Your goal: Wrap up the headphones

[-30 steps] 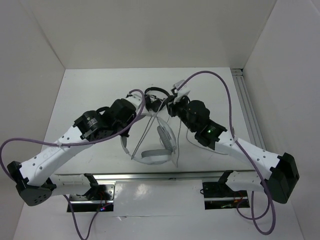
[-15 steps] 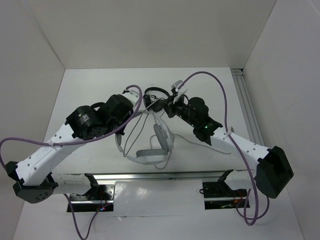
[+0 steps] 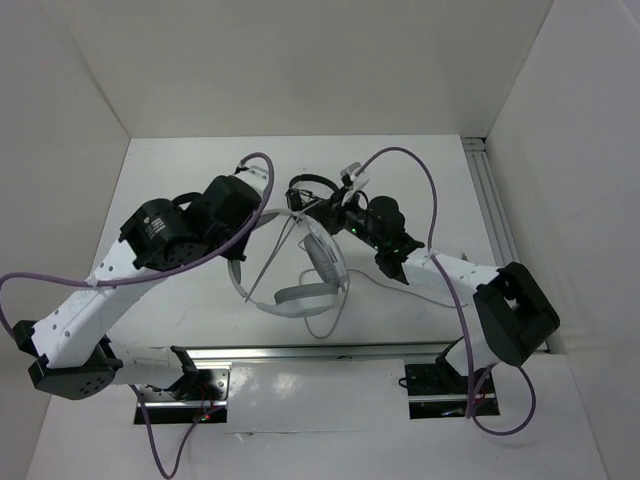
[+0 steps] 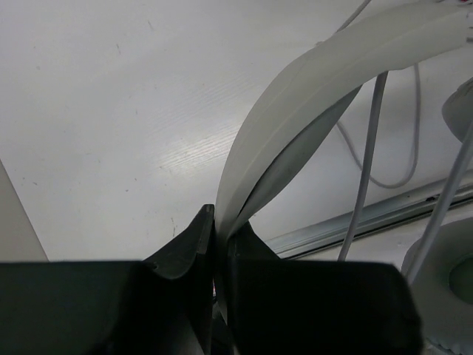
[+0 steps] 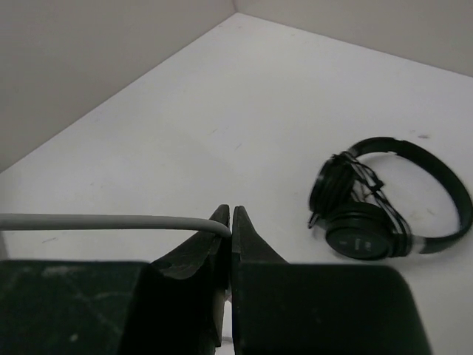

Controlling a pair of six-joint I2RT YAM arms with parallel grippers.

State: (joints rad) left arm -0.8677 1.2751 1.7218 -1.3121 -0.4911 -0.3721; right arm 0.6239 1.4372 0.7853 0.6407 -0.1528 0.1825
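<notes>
Headphones [image 3: 322,262] sit centre frame in the overhead view, held up over the white bench [image 3: 170,190], headband [image 4: 295,111] arching left, cups low. The left tool [image 4: 220,240] is clamped on that headband's middle. The right tool [image 5: 230,225] is pinched narrow on the thin grey cable [image 5: 111,221], which runs off left. Smaller black headphones [image 5: 384,203] lie on the bench, right of its tips.
</notes>
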